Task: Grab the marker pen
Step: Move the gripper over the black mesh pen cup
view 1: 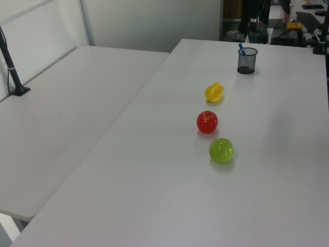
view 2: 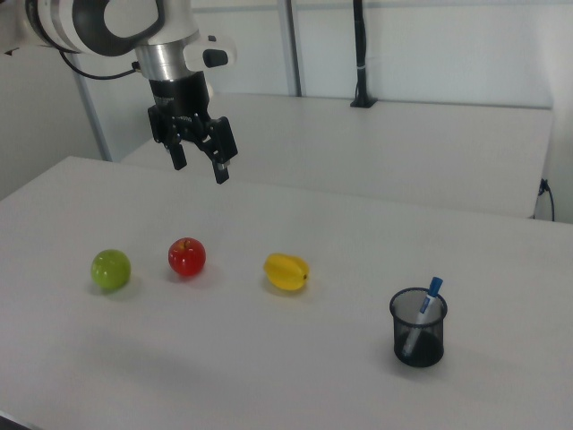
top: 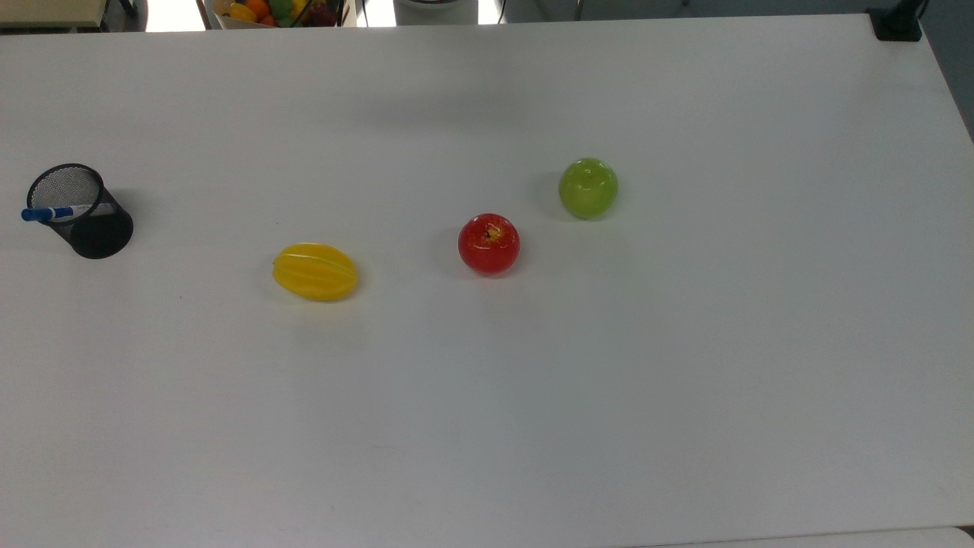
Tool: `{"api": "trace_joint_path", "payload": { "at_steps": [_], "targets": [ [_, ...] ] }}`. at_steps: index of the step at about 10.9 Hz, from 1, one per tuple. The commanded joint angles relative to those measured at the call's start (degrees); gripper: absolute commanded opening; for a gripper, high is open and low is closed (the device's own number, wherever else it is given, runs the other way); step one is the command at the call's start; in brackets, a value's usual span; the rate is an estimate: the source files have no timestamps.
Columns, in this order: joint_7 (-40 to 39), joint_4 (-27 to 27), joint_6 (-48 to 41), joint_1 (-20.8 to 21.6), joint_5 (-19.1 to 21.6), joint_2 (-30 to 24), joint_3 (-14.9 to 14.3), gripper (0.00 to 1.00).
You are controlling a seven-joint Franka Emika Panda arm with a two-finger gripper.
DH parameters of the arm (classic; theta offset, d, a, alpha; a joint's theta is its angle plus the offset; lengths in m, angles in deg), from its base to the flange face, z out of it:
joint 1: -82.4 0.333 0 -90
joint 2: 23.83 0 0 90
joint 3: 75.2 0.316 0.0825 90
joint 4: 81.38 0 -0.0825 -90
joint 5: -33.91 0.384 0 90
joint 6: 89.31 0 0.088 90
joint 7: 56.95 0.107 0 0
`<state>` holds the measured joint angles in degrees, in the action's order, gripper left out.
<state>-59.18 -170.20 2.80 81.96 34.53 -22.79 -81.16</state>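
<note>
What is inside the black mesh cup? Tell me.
The marker pen leans inside the black mesh cup, its blue cap poking above the rim. The mesh dims its lower end. Nothing else shows inside.

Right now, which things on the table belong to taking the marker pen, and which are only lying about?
Belong to the job:
marker pen
black mesh cup that holds it
end effector, open, above the table

Only lying about:
starfruit
red apple
green apple

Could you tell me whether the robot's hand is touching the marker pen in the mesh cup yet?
Apart. In the right view, the hand hangs open high above the table near the red apple, while the marker pen stands in the black mesh cup far toward the right view's right.
</note>
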Motion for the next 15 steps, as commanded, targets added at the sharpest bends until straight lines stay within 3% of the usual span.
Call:
{"api": "trace_joint_path", "payload": {
  "at_steps": [1,15],
  "targets": [
    [-1.12,-0.22,-1.76,0.62,-0.97,-0.51,-0.11,1.0],
    [-1.03,0.4,1.13,0.26,0.08,1.15,-0.98,1.0]
  ]
}}
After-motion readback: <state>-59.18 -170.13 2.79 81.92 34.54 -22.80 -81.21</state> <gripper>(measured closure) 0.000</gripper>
